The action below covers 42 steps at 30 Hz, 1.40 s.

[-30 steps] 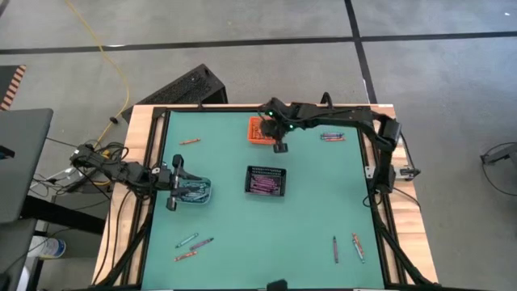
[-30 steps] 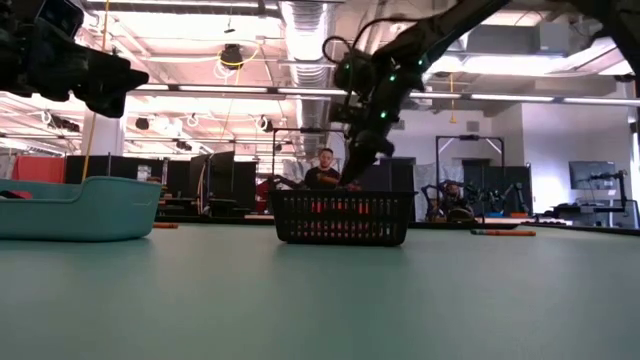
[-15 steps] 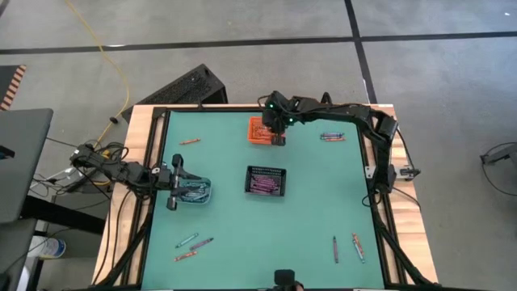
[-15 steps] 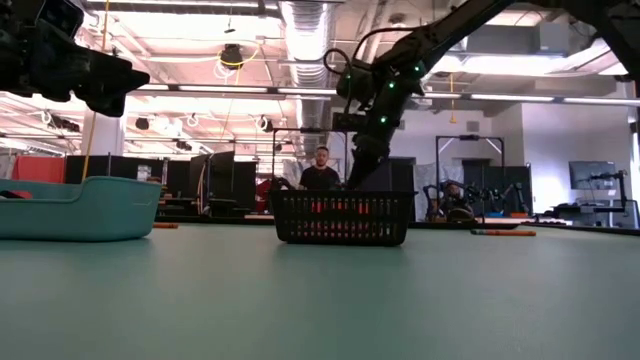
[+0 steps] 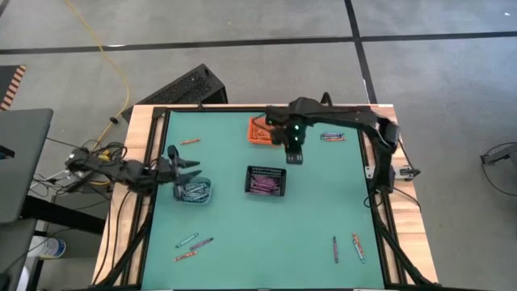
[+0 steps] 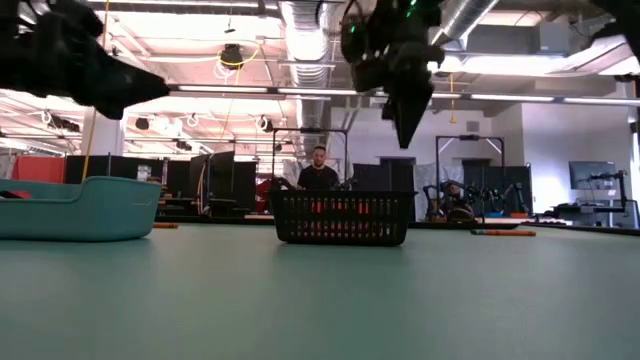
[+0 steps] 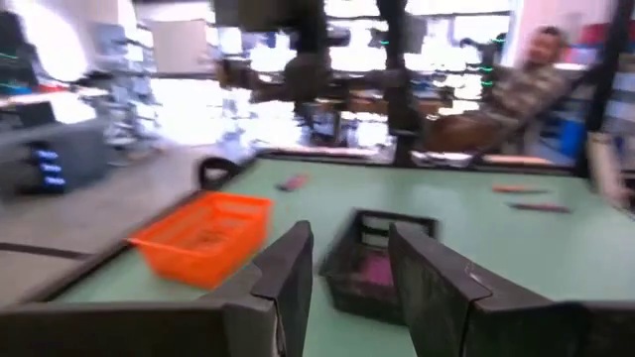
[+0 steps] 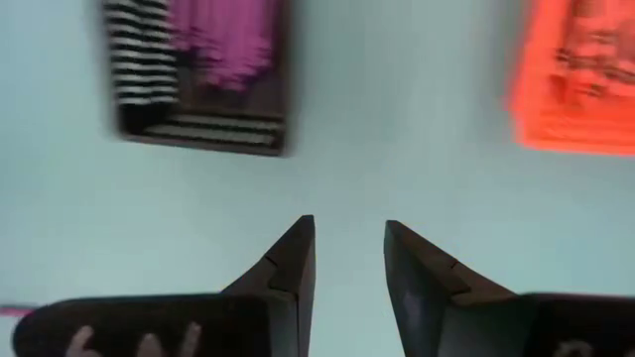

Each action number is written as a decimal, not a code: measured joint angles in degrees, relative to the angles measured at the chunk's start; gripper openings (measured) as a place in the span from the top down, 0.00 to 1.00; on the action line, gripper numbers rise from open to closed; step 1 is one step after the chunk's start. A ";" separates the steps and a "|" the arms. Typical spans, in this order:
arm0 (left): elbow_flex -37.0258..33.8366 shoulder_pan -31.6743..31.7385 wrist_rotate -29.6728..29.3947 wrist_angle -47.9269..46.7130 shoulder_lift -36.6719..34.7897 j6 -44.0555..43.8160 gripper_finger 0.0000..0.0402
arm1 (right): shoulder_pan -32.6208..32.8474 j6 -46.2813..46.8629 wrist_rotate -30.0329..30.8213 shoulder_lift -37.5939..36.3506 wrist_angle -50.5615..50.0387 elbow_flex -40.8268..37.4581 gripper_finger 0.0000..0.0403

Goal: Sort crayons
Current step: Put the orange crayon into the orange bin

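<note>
Purple crayons (image 5: 262,186) lie in the black mesh bin (image 5: 266,181) at the middle of the green worktop (image 5: 307,226); the right wrist view shows the purple bundle filling one end of it. Orange crayons (image 5: 257,129) sit in the orange bin (image 5: 260,130) at the far edge, just left of the right arm. Blue-grey crayons (image 5: 194,191) rest in the teal bin (image 5: 195,191) at the left side.

Loose crayons remain on the worktop: one orange crayon (image 5: 190,141) at the far left, a small cluster of blue, purple and orange crayons at the far right, three crayons (image 5: 193,245) near the left corner, and three crayons (image 5: 346,246) near the right corner.

The right hand (image 5: 294,155) hangs above bare worktop between the orange bin and the black bin, its fingers (image 8: 288,270) parted with nothing between them. The left hand (image 5: 187,168) hovers just beside the far-left rim of the teal bin, fingers (image 7: 288,273) apart and empty.

In the low view a person (image 6: 318,172) sits in the room beyond the black bin.
</note>
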 joint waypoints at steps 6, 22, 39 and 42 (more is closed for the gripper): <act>4.85 13.99 4.86 -1.02 9.54 -1.95 0.70 | 5.23 5.96 0.44 -9.21 5.86 -8.13 0.72; 32.41 43.66 19.24 -28.48 50.19 -1.36 0.70 | 15.99 20.04 3.88 -34.43 45.57 -46.28 0.72; 51.53 59.30 16.85 -53.47 83.11 11.80 0.70 | 21.53 10.19 4.33 -33.27 75.13 -58.89 0.72; 51.59 60.87 17.02 -53.72 86.19 13.25 0.70 | 22.04 10.19 4.33 -33.21 76.59 -60.47 0.72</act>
